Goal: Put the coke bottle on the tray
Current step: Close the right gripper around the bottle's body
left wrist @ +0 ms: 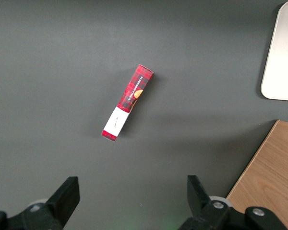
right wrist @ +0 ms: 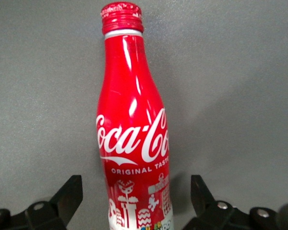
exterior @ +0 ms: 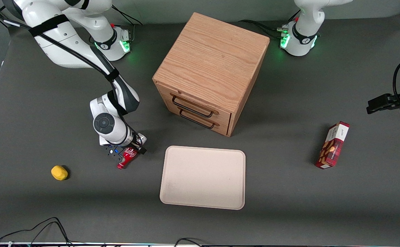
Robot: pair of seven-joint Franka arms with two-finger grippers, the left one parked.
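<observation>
The coke bottle (exterior: 127, 158) is slim and red with white script, and it lies on the dark table beside the tray (exterior: 203, 177), toward the working arm's end. My right gripper (exterior: 129, 153) is low over the bottle's lower body and is open. In the right wrist view the coke bottle (right wrist: 133, 139) lies between the two black fingers (right wrist: 69, 194), with a gap of table showing on each side, and its red cap points away from my gripper (right wrist: 136, 196). The tray is large, beige and flat, with nothing on it, and its corner (left wrist: 283, 52) shows in the left wrist view.
A wooden cabinet (exterior: 212, 72) with two handled drawers stands farther from the front camera than the tray. A red snack box (exterior: 333, 145) (left wrist: 128, 102) lies toward the parked arm's end. A small yellow object (exterior: 59, 172) sits beside the bottle, toward the working arm's end.
</observation>
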